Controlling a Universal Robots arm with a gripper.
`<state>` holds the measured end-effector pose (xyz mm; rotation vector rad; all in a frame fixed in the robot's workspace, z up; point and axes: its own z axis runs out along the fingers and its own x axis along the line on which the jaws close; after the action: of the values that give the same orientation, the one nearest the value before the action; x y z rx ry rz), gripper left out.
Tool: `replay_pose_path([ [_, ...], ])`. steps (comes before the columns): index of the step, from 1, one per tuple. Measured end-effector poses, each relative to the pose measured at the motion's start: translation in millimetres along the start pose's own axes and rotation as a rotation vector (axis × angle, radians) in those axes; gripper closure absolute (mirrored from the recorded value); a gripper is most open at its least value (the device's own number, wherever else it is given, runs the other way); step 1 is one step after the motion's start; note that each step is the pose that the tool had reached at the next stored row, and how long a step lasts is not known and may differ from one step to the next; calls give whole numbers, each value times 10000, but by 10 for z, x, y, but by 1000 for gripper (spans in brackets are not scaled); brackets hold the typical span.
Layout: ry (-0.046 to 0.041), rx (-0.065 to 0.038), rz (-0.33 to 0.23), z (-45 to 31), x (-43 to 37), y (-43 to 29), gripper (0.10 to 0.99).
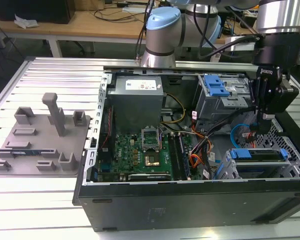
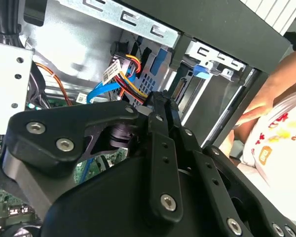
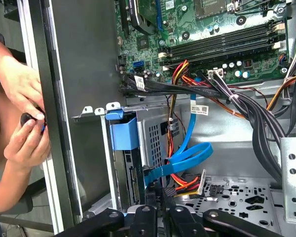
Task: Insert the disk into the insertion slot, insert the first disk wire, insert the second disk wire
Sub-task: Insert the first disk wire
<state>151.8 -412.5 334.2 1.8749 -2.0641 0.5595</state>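
Item: open computer case [image 1: 190, 207] on a slatted metal table [image 1: 55, 80].
- Claw [image 1: 263, 127]: lowered into the case beside the drive cage [image 1: 229, 171]. In both wrist views [image 2: 160, 101] [image 3: 159, 195] the fingers are drawn close, clenched at the plug of the red, yellow and black power cable [image 3: 186, 182].
- Hard drive [image 1: 259, 154]: seated in the cage, with its blue carrier [image 3: 123, 132] at the bay mouth.
- Light-blue data cable [image 3: 190, 155]: looped just beside the claw. I cannot tell if its end is plugged in.
- Person's hands [image 3: 22, 123]: outside the case wall, holding a small dark object.
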Motion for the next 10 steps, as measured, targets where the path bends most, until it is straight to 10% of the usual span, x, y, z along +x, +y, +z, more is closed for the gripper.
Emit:
replay_pose_path([
  [4,36,-528,-285,4,-13,-165,922],
  [7,-938,-620,-271,39,72,-174,922],
  [10,-1158,-641,-268,36,143,-181,922],
])
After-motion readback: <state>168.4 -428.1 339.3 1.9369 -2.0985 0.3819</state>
